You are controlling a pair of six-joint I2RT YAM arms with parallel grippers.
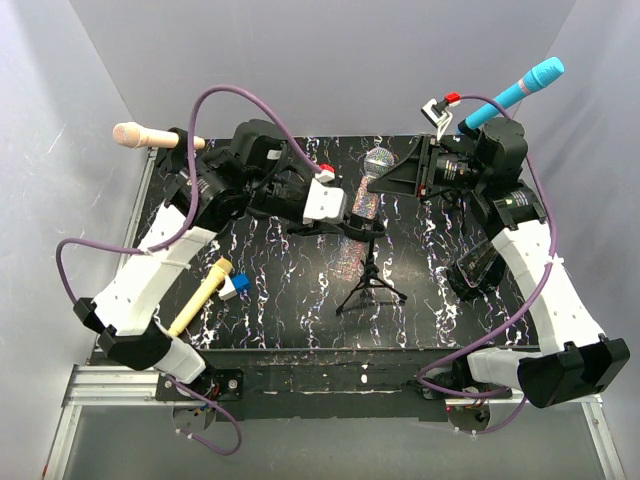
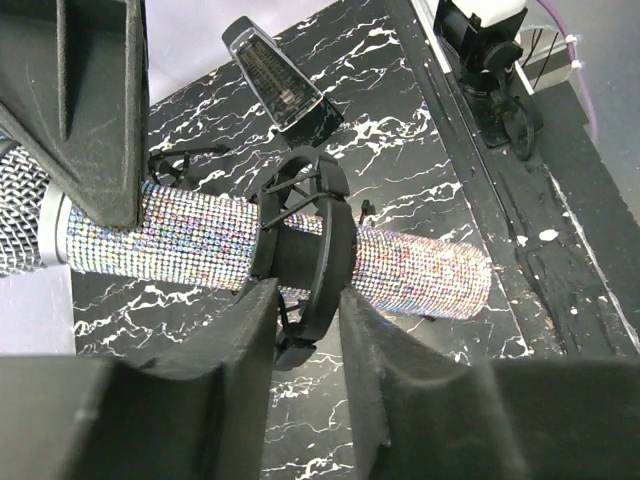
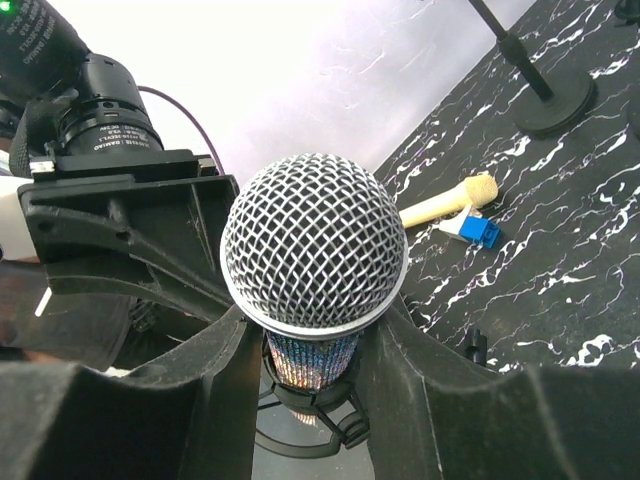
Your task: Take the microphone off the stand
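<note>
Microphone (image 3: 313, 240) sits pinched by right end effector (image 3: 310, 375); left end effector (image 2: 306, 330) pinches stand clip (image 2: 298, 245).

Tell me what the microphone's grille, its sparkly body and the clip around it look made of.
The microphone grille looks like woven metal mesh, silvery, with a bright band at its rim. The microphone body is covered in tiny iridescent stones or glitter; what lies beneath cannot be told. The clip is black, smooth and thin-ribbed, so probably moulded plastic.
</note>
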